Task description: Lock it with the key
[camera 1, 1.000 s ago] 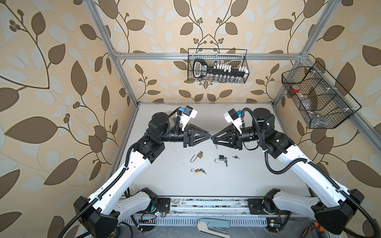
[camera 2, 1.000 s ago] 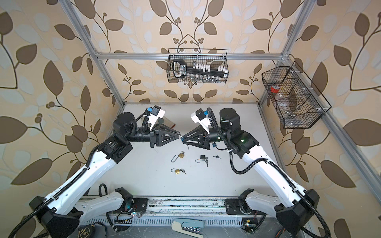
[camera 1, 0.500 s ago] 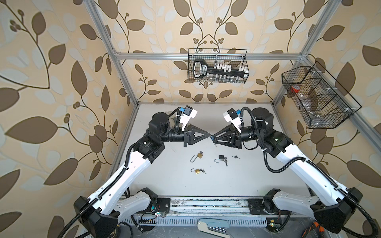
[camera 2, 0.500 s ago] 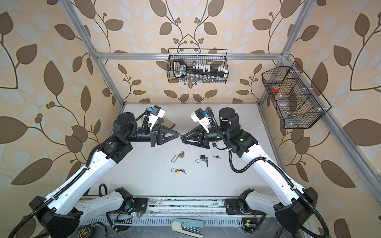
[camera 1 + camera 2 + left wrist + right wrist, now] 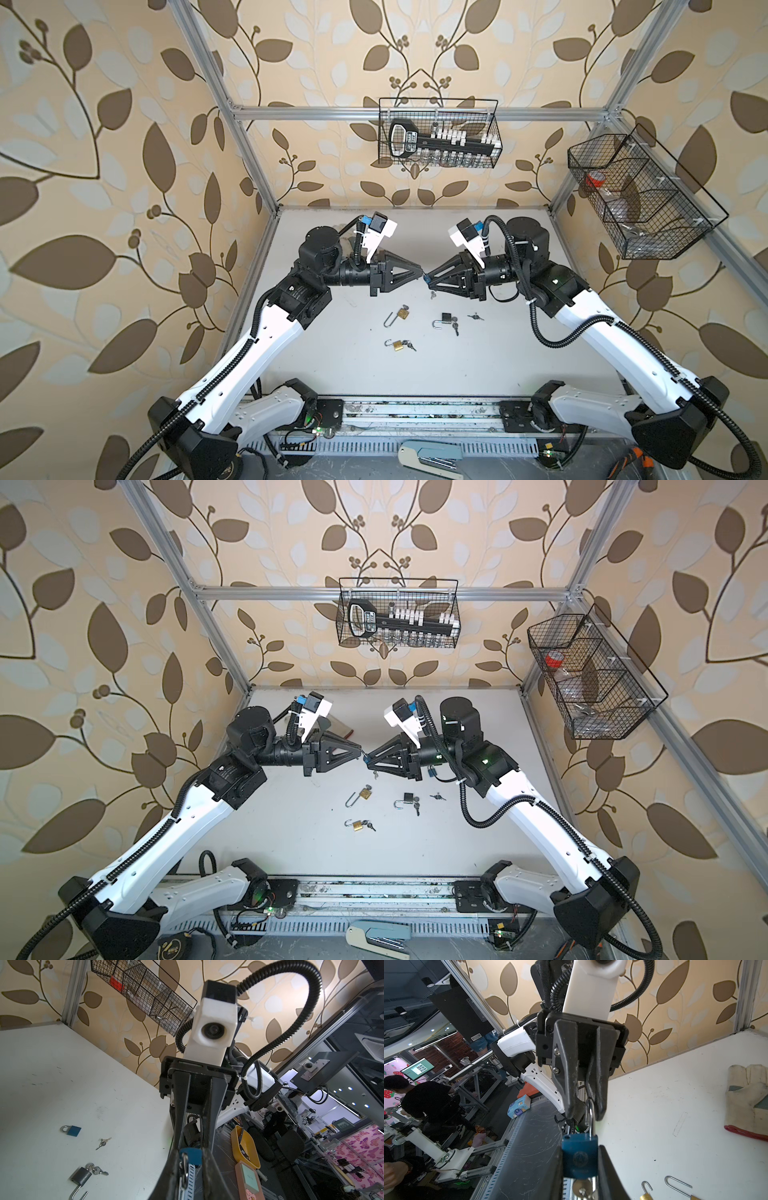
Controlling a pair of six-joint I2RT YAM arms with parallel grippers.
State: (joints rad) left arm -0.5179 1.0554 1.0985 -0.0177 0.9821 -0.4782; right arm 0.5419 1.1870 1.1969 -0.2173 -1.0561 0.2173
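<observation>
The left gripper (image 5: 584, 1114) is seen narrowly parted about the shackle (image 5: 590, 1118), though a firm pinch cannot be told; the blue padlock (image 5: 579, 1156) is clamped by its body in the right gripper (image 5: 190, 1147), held clear of the table (image 5: 498, 353), the key (image 5: 580, 1187) hanging beneath; closing is judged in hand; the shackle's free end would need to be aligned over its hole and pressed home.
</observation>
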